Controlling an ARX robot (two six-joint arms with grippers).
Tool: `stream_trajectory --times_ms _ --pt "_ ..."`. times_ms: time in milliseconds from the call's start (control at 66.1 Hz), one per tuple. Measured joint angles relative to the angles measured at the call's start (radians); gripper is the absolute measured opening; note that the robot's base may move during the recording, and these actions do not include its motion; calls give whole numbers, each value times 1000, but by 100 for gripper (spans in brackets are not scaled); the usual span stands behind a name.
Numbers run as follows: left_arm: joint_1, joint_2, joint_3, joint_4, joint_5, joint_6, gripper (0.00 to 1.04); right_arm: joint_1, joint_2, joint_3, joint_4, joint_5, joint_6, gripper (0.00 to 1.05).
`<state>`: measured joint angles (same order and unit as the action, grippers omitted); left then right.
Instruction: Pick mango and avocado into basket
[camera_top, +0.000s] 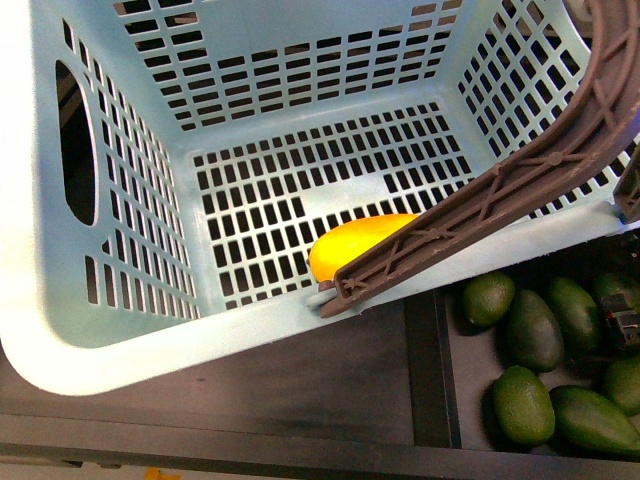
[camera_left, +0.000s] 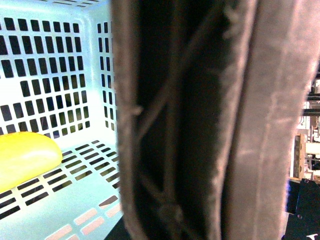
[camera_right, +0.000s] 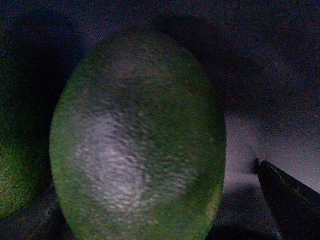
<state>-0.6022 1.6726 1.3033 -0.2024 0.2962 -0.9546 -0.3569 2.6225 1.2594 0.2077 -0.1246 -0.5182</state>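
Avocado (camera_right: 137, 150): fills the right wrist view, close to the camera, dull pebbled green skin, on end in a dark compartment. A second green fruit (camera_right: 15, 165) shows at the edge beside it.

Right hand (camera_top: 624, 326): only a dark part shows at the edge of the front view, over the avocado pile. In the wrist view one dark finger (camera_right: 287, 200) stands beside the avocado, with a gap between them. The other finger only partly shows, so its opening and any hold cannot be told.

Mango (camera_top: 360, 245): lies on the slotted floor of the basket (camera_top: 110, 340), at the near wall, partly behind the brown handle (camera_top: 480, 210).

Left hand: not visible in any view. Its wrist view is largely blocked by the handle, blurred and very close, with the mango and teal walls to one side.

Front view only: further avocados (camera_top: 533, 330) lie loose in a dark bin (camera_top: 440, 370) next to the basket, both on a dark surface (camera_top: 300, 390).
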Motion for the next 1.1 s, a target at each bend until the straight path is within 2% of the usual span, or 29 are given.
stream_trajectory --times_ms 212,484,560,847,1105 --pt "0 0 0 0 -1 0 14 -1 2 0 1 0 24 94" --pt "0 0 0 0 0 0 14 -7 3 -12 9 -2 38 59" --pt "0 0 0 0 0 0 14 -16 0 -19 16 -8 49 52" --pt "0 0 0 0 0 0 14 -66 -85 -123 56 -52 117 48" --pt "0 0 0 0 0 0 14 -152 -415 -335 158 -156 166 48"
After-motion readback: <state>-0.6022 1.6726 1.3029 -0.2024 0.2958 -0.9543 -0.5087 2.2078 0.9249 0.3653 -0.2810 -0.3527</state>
